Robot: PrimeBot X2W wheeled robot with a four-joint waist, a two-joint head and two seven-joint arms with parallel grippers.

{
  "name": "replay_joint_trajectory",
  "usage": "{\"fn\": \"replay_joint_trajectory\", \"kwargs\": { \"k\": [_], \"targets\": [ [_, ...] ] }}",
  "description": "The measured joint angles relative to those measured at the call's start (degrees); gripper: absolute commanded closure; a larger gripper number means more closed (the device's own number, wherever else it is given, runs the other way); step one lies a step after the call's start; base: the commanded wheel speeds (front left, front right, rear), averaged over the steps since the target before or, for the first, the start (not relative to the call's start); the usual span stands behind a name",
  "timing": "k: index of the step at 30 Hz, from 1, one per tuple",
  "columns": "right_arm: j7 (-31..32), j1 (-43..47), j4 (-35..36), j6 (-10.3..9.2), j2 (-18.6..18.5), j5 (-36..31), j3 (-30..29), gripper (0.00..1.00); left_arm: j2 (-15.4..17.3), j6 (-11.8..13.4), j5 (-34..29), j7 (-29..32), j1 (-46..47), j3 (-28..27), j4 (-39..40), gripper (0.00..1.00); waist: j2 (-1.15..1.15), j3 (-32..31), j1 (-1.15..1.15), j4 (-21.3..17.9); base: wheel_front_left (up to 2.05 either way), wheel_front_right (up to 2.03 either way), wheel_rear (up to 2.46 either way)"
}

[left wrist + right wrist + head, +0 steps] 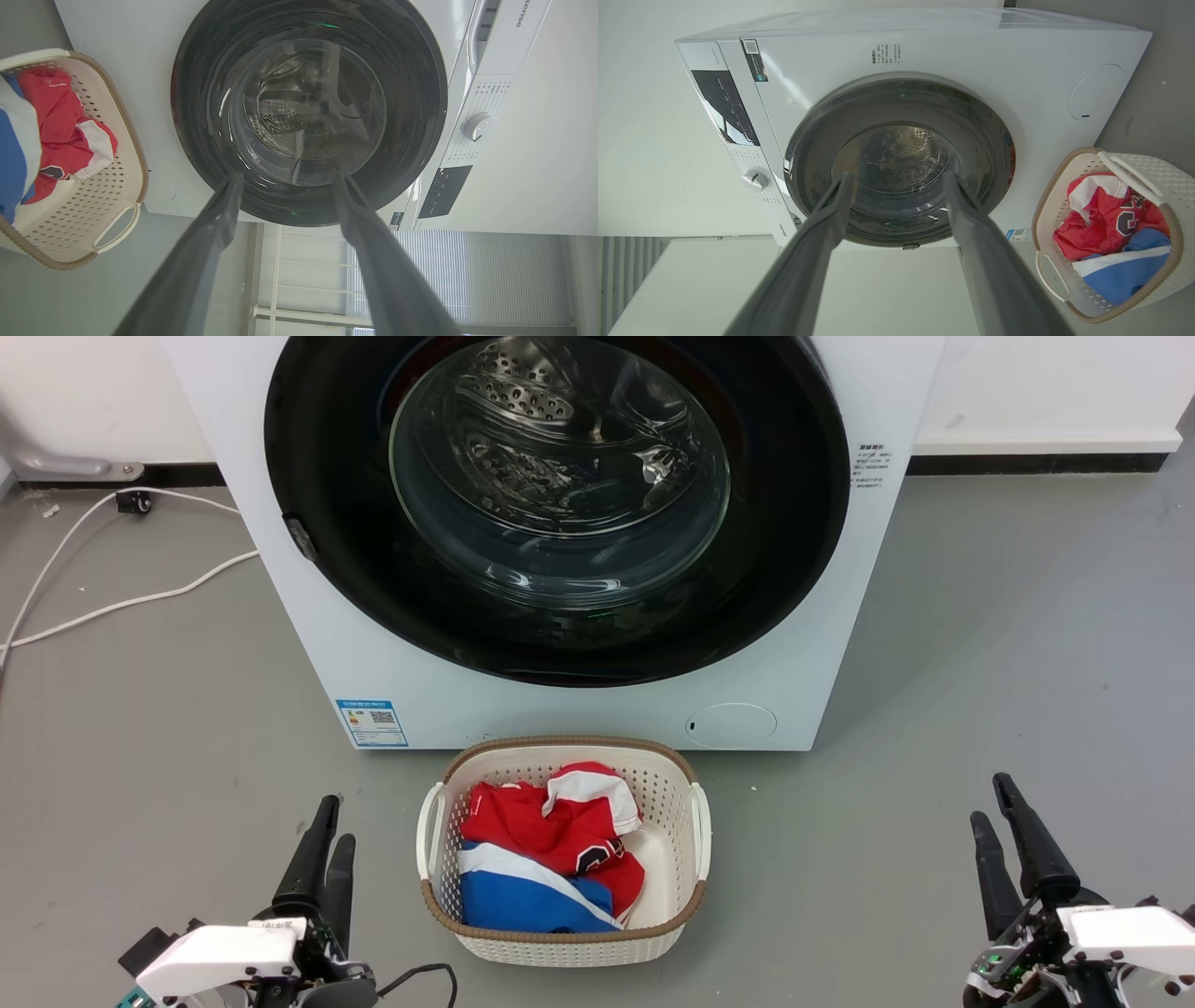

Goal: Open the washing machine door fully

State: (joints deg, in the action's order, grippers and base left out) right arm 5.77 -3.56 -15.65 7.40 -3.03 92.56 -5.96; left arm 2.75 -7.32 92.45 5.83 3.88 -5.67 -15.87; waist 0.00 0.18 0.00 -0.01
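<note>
Head view: washing machine door (pixel 558 495) shut at 12 o'clock, laundry basket (pixel 569 744) at 6; left gripper (pixel 336 821) at 7, right gripper (pixel 990 800) at 5, fingers (pixel 219 214) spread, empty. Likely hazards: slipping off glossy door beside latch (pixel 297 538) at 9, clipping laundry basket.

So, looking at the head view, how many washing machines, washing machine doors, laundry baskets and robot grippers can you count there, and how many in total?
1 washing machine
1 washing machine door
1 laundry basket
2 grippers: the left gripper and the right gripper
Total: 5
</note>
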Motion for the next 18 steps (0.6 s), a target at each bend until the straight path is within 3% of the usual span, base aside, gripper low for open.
{"fn": "replay_joint_trajectory", "kwargs": {
  "k": [9,18],
  "targets": [
    [-2.55,0.44,1.31,0.0,0.03,-2.04,2.0,0.0,0.0,0.0,-2.46,-2.56,-0.01,2.12,1.43,0.0,0.0,0.08,0.0,-0.05,0.0,0.0,0.0],
    [-4.82,0.7,2.74,0.0,0.03,-10.35,2.47,0.0,0.02,0.01,-12.72,-4.82,-0.02,2.97,3.18,0.0,0.0,0.16,0.0,-0.02,0.0,0.0,0.0]
  ]
}}
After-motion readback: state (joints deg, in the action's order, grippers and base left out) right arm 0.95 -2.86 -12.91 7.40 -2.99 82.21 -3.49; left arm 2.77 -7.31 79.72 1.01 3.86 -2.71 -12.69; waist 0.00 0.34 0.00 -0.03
